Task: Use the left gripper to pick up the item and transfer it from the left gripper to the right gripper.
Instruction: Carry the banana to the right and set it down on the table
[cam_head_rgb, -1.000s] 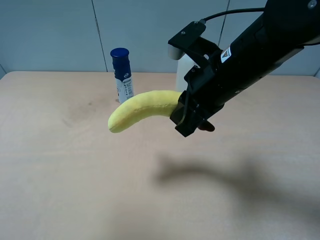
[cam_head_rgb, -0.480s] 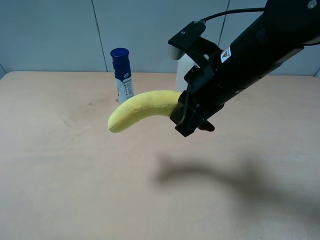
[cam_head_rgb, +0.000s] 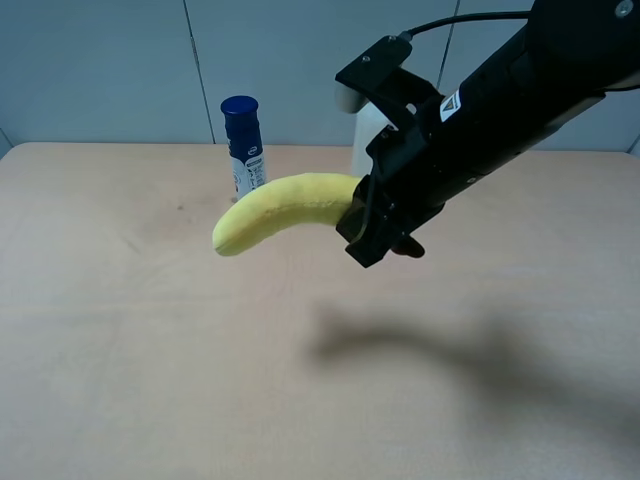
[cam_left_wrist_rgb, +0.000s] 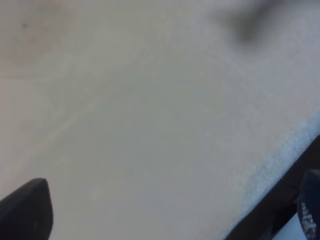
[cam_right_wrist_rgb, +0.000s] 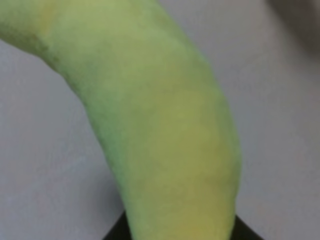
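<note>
- The table (cam_head_rgb: 120, 380) is a pale wooden top that fills most of the high view. A dark shadow (cam_head_rgb: 400, 345) lies on it below the raised arm.
- The right arm (cam_head_rgb: 530, 90) is bulky and black. It reaches in from the upper right and slants down toward the middle, with a small white sticker (cam_head_rgb: 451, 104) on its side.
- The right gripper (cam_head_rgb: 375, 225) is at the arm's low end, and its jaws are pinching the banana near the stem end. In the right wrist view, black finger edges show on either side of the yellow body.
- The banana (cam_head_rgb: 280, 205) is held in the air well clear of the table. It lies roughly level and curves, with its free blunt end drooping out to the left. The brown stem tip (cam_head_rgb: 410, 250) pokes out on the far side of the gripper.
- A white cylinder (cam_head_rgb: 368, 140) stands at the back of the table and is mostly hidden behind the arm.
- A bottle (cam_head_rgb: 243, 150) with a blue cap stands upright at the back, behind the banana's free end.
- The left gripper (cam_left_wrist_rgb: 167, 210) shows only in its own wrist view, well above the table near its edge. One black fingertip (cam_left_wrist_rgb: 25, 210) and a dark rounded shape at the opposite side stand far apart. The jaws look spread, with only table between them.
</note>
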